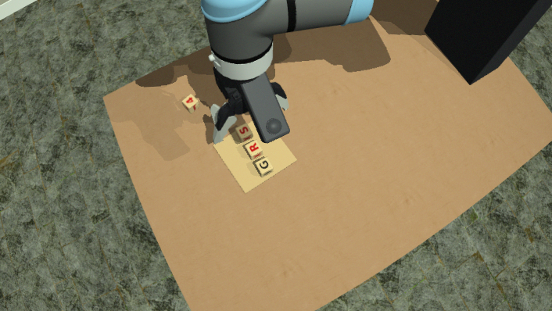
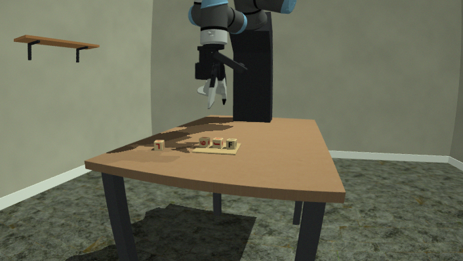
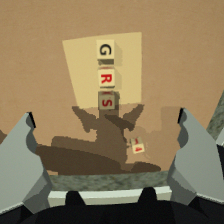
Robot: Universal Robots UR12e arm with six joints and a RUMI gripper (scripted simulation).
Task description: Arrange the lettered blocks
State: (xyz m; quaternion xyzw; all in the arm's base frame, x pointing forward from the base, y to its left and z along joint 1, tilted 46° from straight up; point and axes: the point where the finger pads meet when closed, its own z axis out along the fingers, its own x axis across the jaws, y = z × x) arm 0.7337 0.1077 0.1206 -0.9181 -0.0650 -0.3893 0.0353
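Three letter blocks stand close together in a straight row on the pale mat: G, R and S, letters on top. The S block sits at the mat's edge nearest the gripper. The fourth block, with a red 4 on top, lies off the mat on the table. My gripper is open and empty, well above the S end of the row.
The wooden table carries the robot's black column at its back edge. The arm's shadow covers the table around the 4 block. A wall shelf hangs far left.
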